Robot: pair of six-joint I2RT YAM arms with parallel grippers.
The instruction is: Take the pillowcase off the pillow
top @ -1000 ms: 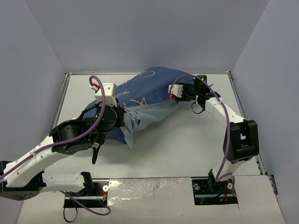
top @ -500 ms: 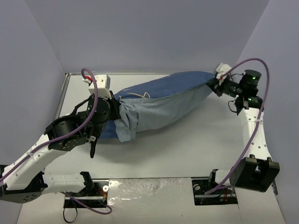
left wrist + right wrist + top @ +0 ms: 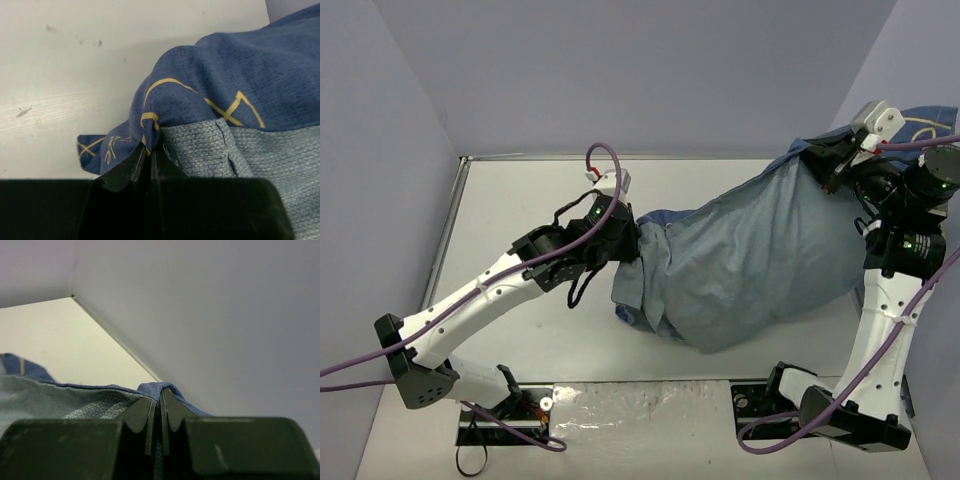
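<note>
One white table (image 3: 520, 200) is spanned, from the centre to the upper right of the overhead view, by the pillowcase (image 3: 750, 255), now drawn out as a broad, slanting sheet with its paler grey-blue face uppermost. A second ago it is seen stretched slantwise between the two grippers. Half a second ago it is already pulled into a long band. Its right end is now lifted off the table and carried to the upper right corner of the frame, while its lower edge sags towards the lower centre.

The pillow is not visible in any view. From the fullness of the hanging cloth it is judged to be still inside, so the removal is judged not yet done.

The left gripper (image 3: 628, 236) has been shifted from the left of the frame towards the centre. Its jaws are pressed together on a fold where the printed dark blue face meets the paler hem (image 3: 195, 145). The right gripper (image 3: 823, 166) has been swung up and outwards, and its jaws are pinched on a small blue fold of the case's edge. The stretch between the two holds is judged to be what may let the pillow slide towards the lower end.
</note>
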